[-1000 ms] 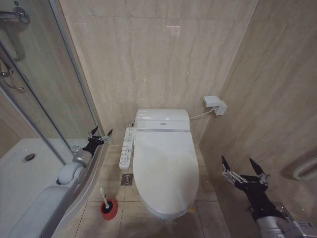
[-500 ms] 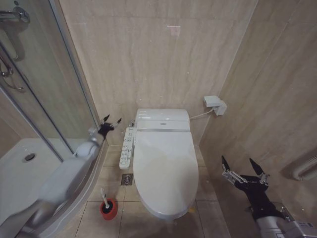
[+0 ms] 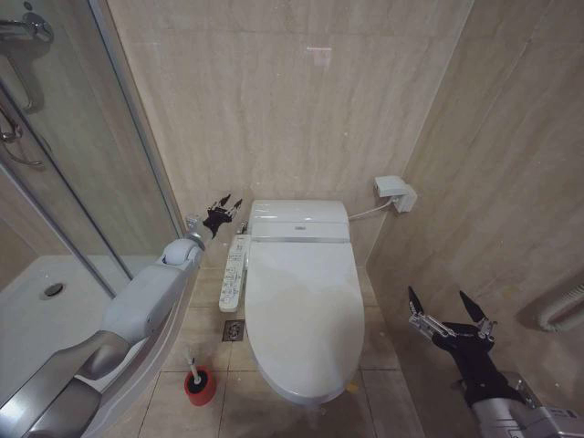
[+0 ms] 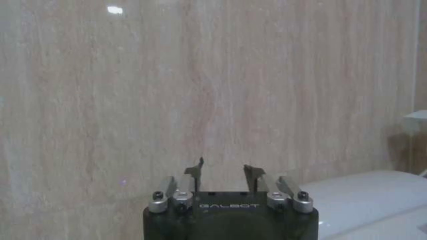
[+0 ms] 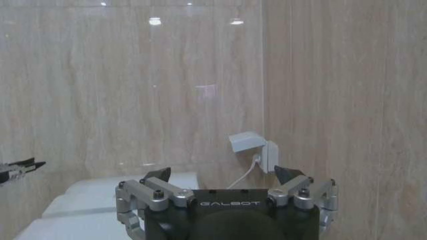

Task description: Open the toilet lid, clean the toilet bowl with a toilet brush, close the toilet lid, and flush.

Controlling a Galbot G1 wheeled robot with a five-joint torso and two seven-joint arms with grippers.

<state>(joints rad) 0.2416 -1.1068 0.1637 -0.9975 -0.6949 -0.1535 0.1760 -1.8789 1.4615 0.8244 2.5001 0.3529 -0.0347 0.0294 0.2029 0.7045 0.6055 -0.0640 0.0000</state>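
Left end effector (image 3: 224,209) open beside the shut, wall-to-front toilet lid (image 3: 304,315).

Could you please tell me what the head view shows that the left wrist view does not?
Head view alone: the glossy white oval toilet lid, shut; the white-handled toilet brush in its red cup; the white button panel; the open right claw by the right wall.
Left wrist view alone: nothing notable.
Both: the open left claw, the beige tiled wall.
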